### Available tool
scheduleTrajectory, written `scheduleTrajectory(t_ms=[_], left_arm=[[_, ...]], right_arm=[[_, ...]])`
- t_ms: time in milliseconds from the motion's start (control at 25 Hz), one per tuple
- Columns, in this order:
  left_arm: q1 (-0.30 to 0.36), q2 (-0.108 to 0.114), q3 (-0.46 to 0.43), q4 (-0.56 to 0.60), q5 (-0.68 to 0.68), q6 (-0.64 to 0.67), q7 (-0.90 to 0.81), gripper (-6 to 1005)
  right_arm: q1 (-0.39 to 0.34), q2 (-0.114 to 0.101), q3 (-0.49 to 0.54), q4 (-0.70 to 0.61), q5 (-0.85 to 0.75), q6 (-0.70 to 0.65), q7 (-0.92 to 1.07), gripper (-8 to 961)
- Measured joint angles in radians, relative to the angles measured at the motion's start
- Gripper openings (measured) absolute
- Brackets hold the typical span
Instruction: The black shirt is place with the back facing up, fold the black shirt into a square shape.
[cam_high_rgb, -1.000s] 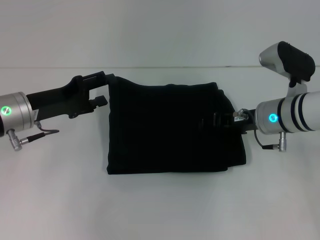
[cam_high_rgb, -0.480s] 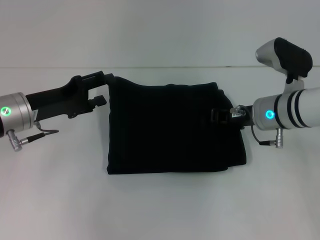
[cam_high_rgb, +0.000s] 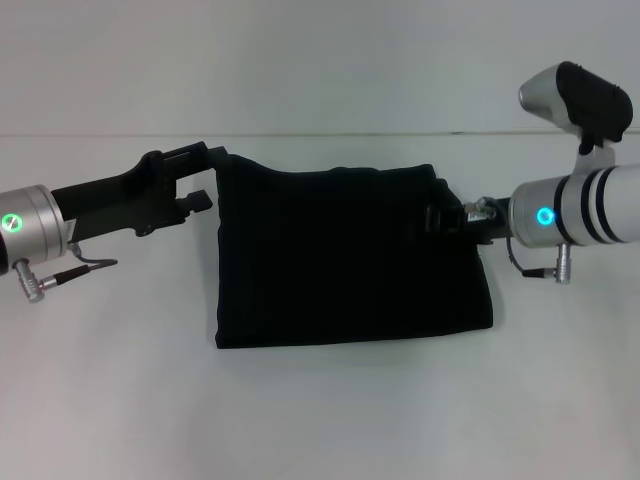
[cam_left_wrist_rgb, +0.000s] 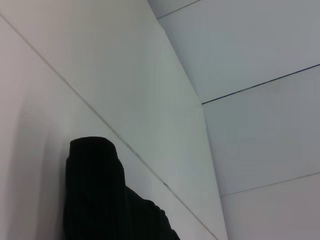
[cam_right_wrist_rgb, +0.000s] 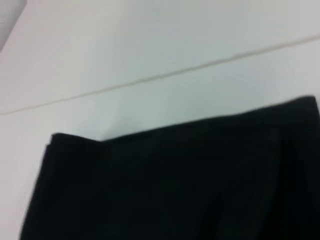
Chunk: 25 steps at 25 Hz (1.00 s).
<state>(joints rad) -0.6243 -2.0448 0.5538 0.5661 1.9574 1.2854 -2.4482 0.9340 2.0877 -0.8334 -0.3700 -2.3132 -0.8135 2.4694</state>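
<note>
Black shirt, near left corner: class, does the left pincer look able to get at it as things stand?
Probably yes: the left pincer sits at the black shirt's far left corner, and only bare table lies alongside that edge.

A plain, unpatterned black is shown by the black shirt (cam_high_rgb: 350, 260), with no lettering seen on its upper side, and it is laid on a white table (cam_high_rgb: 320, 420). The left gripper (cam_high_rgb: 205, 175), at the shirt's ten o'clock, is coloured black on a silver arm, where a green light is lit. The right gripper (cam_high_rgb: 440, 220), at three o'clock, is black too, on a white arm ringed with dark bands and a blue-green light.
</note>
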Motion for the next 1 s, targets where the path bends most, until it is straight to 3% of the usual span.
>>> scheduleTrajectory(t_ms=[120, 440, 1000], left_arm=[[0.002, 0.000, 0.000, 0.000, -0.005, 0.000, 0.000, 721], [0.003, 0.002, 0.000, 0.000, -0.017, 0.000, 0.000, 716], [0.002, 0.000, 0.000, 0.000, -0.018, -0.007, 0.000, 706]], right_arm=[[-0.001, -0.005, -0.001, -0.046, 0.000, -0.041, 0.008, 26], [-0.009, -0.045, -0.008, -0.215, -0.084, -0.227, 0.143, 33], [-0.011, -0.041, -0.009, -0.093, -0.129, -0.074, 0.107, 46]])
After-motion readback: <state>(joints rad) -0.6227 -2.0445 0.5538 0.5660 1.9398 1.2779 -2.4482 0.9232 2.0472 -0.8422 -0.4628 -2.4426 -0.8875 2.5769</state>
